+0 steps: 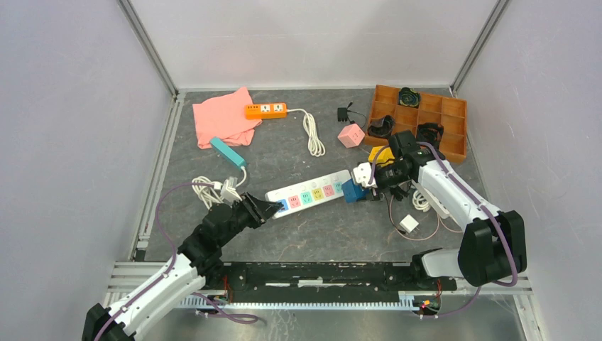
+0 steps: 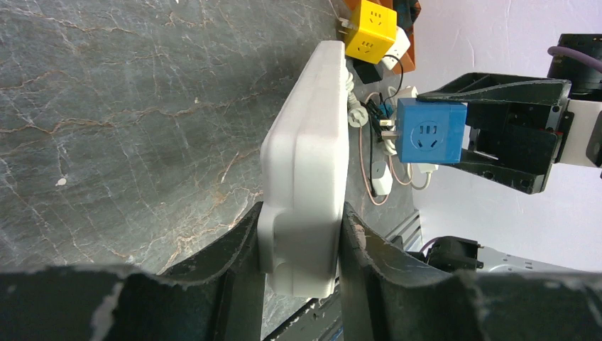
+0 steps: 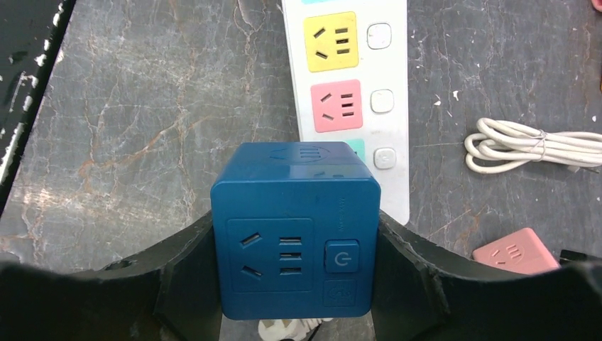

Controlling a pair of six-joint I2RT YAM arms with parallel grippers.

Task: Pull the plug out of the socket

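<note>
The socket, a long white power strip [image 1: 310,192] with pastel outlets, lies across the middle of the table. My left gripper [image 1: 273,208] is shut on its left end; the left wrist view shows the strip [image 2: 309,163] edge-on, clamped between my gripper [image 2: 302,213]. My right gripper [image 1: 363,186] is shut on the plug, a blue cube [image 1: 353,192], at the strip's right end. In the left wrist view the cube [image 2: 429,131] hangs apart from the strip with its bare prongs [image 2: 387,128] showing. In the right wrist view the cube [image 3: 297,227] fills my gripper [image 3: 294,234], with the strip [image 3: 394,42] beyond.
An orange divided tray [image 1: 454,114] stands at the back right. A yellow cube [image 1: 381,154] and a pink cube [image 1: 351,135] lie near the right arm. A pink cloth [image 1: 223,117], an orange power strip [image 1: 266,110], a teal bar [image 1: 227,151] and coiled white cord [image 1: 213,190] lie to the left.
</note>
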